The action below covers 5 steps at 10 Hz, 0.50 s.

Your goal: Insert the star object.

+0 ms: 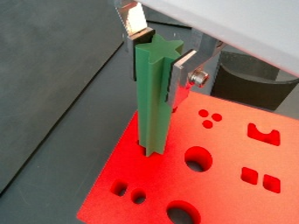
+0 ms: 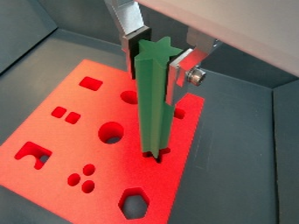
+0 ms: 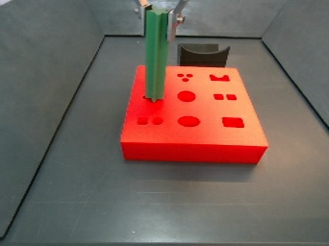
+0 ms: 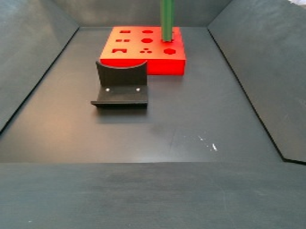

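The star object is a long, slim, bright green bar with ridged sides and a star-shaped end face, seen plainly in a wrist view. It stands upright, its top clamped between the flat silver fingers of the gripper, which is above the red block. Its lower end meets the block's top surface near one edge, at a small hole; in a side view it rises at the block's right side.

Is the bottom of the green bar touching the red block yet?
Touching. In both wrist views the green bar, held upright by the gripper, meets the red block at its lower end with no gap, apparently resting over a hole there.
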Tool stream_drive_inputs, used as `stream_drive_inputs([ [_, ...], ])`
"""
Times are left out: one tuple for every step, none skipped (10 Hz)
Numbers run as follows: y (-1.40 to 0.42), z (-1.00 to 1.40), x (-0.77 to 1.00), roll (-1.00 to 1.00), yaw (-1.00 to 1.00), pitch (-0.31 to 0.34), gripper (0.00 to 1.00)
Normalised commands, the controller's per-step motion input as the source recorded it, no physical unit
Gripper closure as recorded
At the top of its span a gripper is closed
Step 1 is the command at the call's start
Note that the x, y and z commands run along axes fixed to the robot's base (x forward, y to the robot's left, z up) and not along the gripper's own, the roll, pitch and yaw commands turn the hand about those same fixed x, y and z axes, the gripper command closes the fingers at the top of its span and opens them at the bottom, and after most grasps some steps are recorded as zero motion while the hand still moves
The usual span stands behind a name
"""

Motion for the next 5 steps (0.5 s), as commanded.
stream_drive_inputs([
  [0.02,-0.14,-0.14,0.01,-0.27,0.000,1.00],
  [0.10,-0.14,-0.19,0.00,-0.23,0.000,1.00],
  [0.10,-0.12,-0.16,0.00,-0.21,0.000,1.00],
  [0.12,-0.12,-0.16,-0.04,0.00,0.000,1.00],
  [0.08,-0.18,0.00,-0.01,0.20,0.000,1.00],
])
